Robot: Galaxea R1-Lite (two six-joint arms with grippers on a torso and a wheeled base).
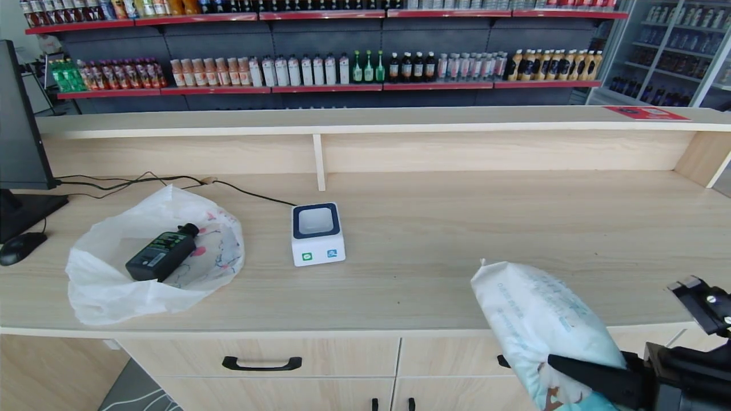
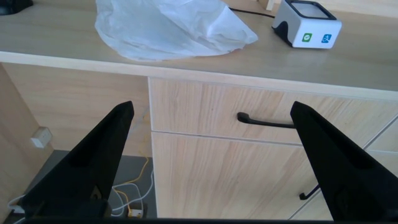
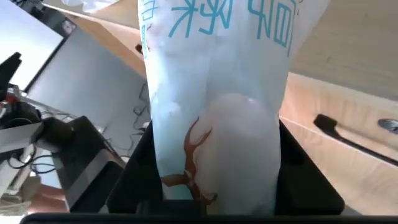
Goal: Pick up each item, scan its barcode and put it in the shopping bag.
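Note:
My right gripper (image 1: 577,371) is shut on a white soft packet with teal print (image 1: 537,319), held tilted at the counter's front right edge, above the drawers. The packet (image 3: 214,118) sits squeezed between the gripper's black fingers (image 3: 134,180). A white barcode scanner with a dark blue rim (image 1: 317,233) stands mid-counter. The white shopping bag (image 1: 108,274) lies open at the left, with a dark bottle (image 1: 163,253) lying in it. My left gripper (image 2: 208,162) hangs open below the counter, in front of the drawers, with the bag (image 2: 171,28) and scanner (image 2: 308,23) above it.
A monitor base (image 1: 23,205) and black mouse (image 1: 20,247) sit at the counter's far left, with cables (image 1: 143,181) running to the scanner. A raised wooden ledge (image 1: 365,123) backs the counter. Drawer handles (image 1: 261,363) line the front. Shelves of bottles stand behind.

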